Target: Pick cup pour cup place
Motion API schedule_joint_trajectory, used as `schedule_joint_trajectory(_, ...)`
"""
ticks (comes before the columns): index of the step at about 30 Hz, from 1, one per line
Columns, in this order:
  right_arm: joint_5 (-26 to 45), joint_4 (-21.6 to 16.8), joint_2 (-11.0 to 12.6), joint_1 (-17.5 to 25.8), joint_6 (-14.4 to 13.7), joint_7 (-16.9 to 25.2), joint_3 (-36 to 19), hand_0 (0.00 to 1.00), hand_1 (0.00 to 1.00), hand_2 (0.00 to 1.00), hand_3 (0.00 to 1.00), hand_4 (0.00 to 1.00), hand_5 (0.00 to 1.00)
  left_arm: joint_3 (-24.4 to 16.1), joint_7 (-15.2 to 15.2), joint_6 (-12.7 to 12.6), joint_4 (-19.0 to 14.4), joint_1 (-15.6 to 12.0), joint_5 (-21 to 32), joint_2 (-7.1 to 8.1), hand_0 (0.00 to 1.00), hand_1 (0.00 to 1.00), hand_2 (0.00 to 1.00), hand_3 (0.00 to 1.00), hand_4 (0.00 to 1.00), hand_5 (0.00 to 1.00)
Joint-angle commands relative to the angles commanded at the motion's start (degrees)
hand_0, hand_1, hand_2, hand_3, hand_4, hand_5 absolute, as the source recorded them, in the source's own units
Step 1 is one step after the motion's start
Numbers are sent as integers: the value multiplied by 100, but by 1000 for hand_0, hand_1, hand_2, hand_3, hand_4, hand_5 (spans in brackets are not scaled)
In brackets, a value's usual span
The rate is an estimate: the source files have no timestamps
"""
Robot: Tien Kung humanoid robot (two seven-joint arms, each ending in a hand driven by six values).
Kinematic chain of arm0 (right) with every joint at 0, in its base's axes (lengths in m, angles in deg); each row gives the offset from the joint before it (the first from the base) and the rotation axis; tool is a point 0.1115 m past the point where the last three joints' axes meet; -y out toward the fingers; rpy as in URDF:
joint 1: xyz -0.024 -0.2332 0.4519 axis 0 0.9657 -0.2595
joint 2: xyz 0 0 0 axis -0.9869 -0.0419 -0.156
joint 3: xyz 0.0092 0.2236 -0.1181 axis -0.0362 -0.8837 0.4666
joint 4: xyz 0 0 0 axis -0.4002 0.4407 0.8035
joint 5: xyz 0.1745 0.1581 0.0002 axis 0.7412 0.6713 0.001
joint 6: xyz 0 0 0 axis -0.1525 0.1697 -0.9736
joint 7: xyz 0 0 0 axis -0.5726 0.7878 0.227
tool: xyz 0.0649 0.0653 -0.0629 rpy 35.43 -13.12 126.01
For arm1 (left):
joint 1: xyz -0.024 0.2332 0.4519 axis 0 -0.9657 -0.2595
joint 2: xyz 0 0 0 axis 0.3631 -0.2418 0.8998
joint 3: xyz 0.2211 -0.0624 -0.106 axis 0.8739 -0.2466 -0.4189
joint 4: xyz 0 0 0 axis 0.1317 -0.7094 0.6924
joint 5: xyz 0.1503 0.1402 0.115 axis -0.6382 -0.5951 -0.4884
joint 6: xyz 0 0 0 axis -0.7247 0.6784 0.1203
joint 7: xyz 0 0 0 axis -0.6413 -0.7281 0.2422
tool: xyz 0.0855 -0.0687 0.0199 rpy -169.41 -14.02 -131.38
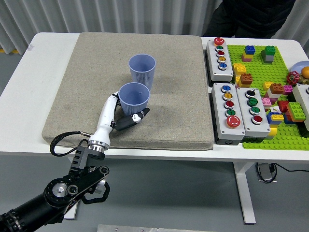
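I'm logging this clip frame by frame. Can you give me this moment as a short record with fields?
left hand: curled around the near cup, holding it
near cup: blue, upright, low over or on the mat
far cup: blue, upright, on the mat behind the near cup
mat: grey, covers the table's left part
right hand: not in view
button boxes: right of the mat

- White counter [29,82] spans the frame.
- Grey mat [178,87] covers its left and centre.
- Three button boxes [221,54] just right of the mat.
- Green brick plate [256,65] at far right.
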Motion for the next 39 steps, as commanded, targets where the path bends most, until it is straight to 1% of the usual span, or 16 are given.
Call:
schedule_joint_trajectory(11,10,4,2,-24,7,4,-6,674,615,566,580,2,177,-89,-192,0,147,108,126,-54,490,474,539,527,759,328)
schedule_joint_trajectory(12,7,4,1,-26,9,3,-7,674,615,567,580,2,179,-97,-220,0,179,107,136,-56,506,490,568,561,775,347)
schedule_joint_trajectory(17,3,5,-2,-35,8,2,-12,674,615,567,580,2,179,-101,-318,0,289,104,265,-60,506,490,568,561,775,347)
schedule_joint_trajectory(18,-2,5,-3,-40,8,1,-14,674,615,566,579,2,179,-100,-336,0,305,104,284,-65,520,501,592,591,779,350)
schedule_joint_trajectory(22,1,5,-5,-55,4,-5,-11,674,615,566,579,2,179,-84,-409,0,352,102,344,-88,520,501,592,591,779,350)
schedule_joint_trajectory(23,1,5,-5,-56,3,-6,-10,674,615,566,579,2,179,-83,-413,0,354,101,348,-90,520,501,592,591,779,350)
schedule_joint_trajectory(24,1,5,-5,-59,2,-8,-9,674,615,566,578,2,181,-81,-424,0,351,92,343,-94,522,507,608,632,782,358)
schedule_joint_trajectory(29,12,5,-4,-65,-3,-11,-2,674,615,566,578,2,181,-98,-459,0,292,49,254,-104,522,507,608,632,782,358)
schedule_joint_trajectory(30,8,5,-4,-65,-3,-12,-4,674,615,567,578,2,179,-102,-463,0,293,43,244,-108,531,529,636,662,799,366)
schedule_joint_trajectory(35,12,7,-5,-61,-4,-10,-5,674,615,567,578,2,179,-129,-474,0,339,13,248,-110,531,529,636,662,799,366)
schedule_joint_trajectory(36,12,7,-5,-60,-4,-10,-5,674,615,566,578,2,180,-130,-473,0,341,11,246,-109,548,567,694,676,826,395)
schedule_joint_trajectory(39,-4,8,-6,-57,-1,-15,-15,674,615,566,578,2,180,-128,-490,0,400,8,266,-118,548,567,694,676,826,395)
